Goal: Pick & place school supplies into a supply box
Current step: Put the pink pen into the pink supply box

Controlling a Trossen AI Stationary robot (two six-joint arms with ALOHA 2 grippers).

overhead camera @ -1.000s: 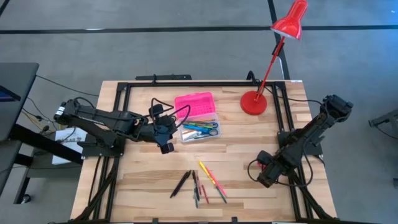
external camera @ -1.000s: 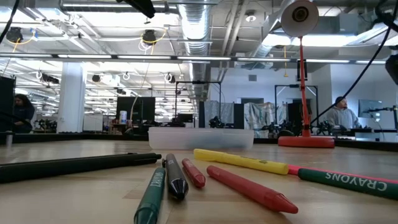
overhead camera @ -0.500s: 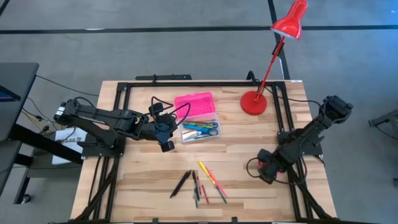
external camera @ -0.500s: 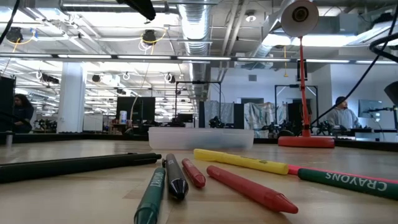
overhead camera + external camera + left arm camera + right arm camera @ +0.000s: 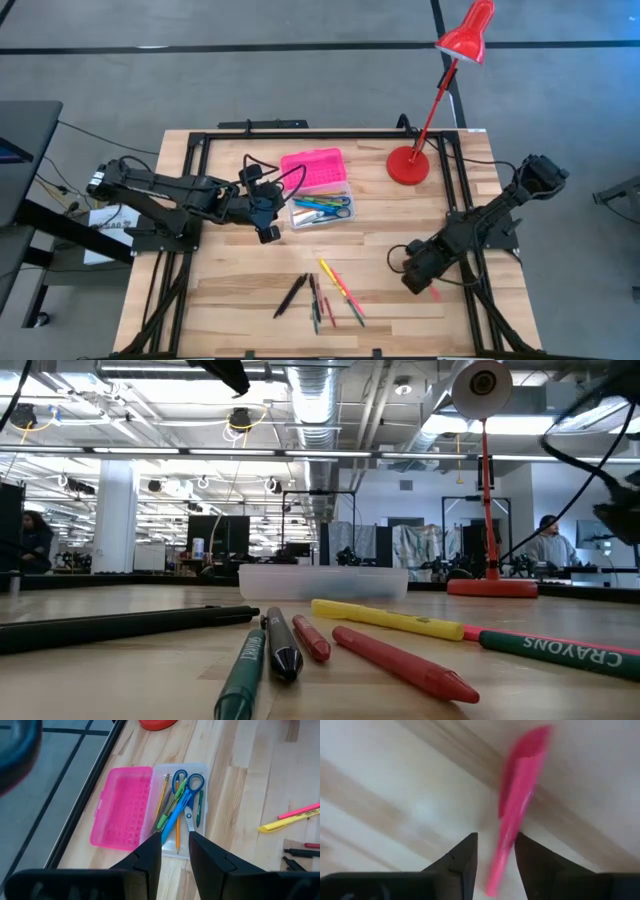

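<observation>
The supply box lies open, its pink lid flat on the table on the far side of the clear base. The base holds scissors, pencils and pens. Several loose pens, crayons and a yellow highlighter lie near the table's near edge. My left gripper hovers just left of the box, narrowly open and holding nothing. My right gripper is low over the table's right part, narrowly open. A pink marker lies on the wood below it, in line with the gap between the fingers.
A red desk lamp stands with its base at the far right of the table, right of the box, and its head leans out past the far edge. A black frame runs along the table's far and side edges. People sit in the room beyond.
My right gripper has moved toward the table's left, away from the right edge, staying low over the wood. The box and the loose supplies lie as before.
</observation>
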